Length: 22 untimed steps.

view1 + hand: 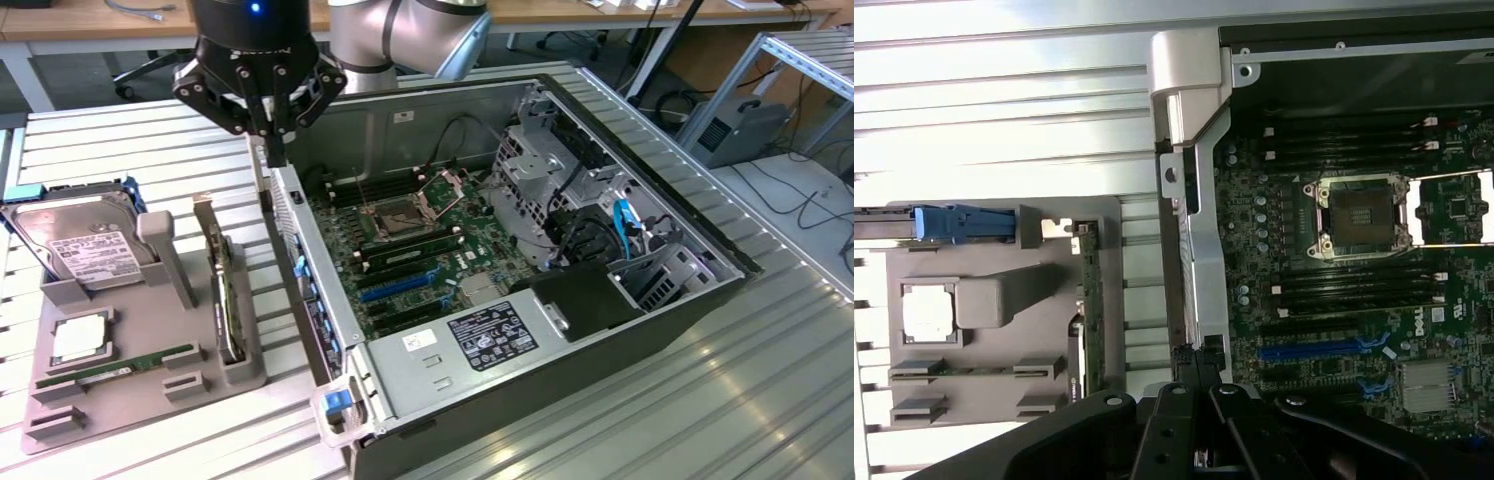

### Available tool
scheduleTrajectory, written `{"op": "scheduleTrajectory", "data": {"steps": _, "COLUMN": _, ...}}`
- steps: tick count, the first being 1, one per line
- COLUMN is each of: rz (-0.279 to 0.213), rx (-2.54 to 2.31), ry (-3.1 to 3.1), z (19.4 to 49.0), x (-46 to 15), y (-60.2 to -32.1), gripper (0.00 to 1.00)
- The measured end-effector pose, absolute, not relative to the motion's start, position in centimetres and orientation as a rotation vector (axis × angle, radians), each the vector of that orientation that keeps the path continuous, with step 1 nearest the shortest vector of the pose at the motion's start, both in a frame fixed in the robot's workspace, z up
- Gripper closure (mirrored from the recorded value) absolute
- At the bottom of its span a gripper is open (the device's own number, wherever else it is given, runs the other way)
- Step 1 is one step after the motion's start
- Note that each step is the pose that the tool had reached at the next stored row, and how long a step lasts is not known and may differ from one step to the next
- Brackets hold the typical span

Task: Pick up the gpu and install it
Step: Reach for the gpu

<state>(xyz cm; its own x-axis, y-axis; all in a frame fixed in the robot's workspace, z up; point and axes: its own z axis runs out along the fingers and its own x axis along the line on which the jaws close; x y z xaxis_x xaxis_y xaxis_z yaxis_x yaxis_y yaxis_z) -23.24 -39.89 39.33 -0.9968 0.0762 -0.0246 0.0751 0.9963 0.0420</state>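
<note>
- The gripper (1197, 368), black with linked arms, hangs above the rear wall of the open computer case (400, 125). Its jaws are pressed together and hold nothing.
- The gpu (230, 300) stands on edge in a slot of the grey holder (127, 405), just beside the case on the exterior view's left. Its silver bracket is at the far end.
- It looks light, thin and stiff, but probably fragile. The safest hold seems to be a pinch across the bare upper edge near mid-length, clear of the chips and the bottom contacts.
- The holder is matt moulded plastic and also carries a boxy hard drive (80, 250) with a white label.
- The case is sheet metal, with a green motherboard (427, 255) inside.
- The tabletop (641, 420) is ribbed, shiny metal.
</note>
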Motion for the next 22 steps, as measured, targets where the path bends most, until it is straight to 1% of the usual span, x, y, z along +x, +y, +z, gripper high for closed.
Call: {"op": "scheduleTrajectory", "data": {"steps": 22, "rz": 0.062, "rx": 0.118, "ry": 3.113, "z": 39.33, "x": -24.05, "y": -39.89, "gripper": 0.89}}
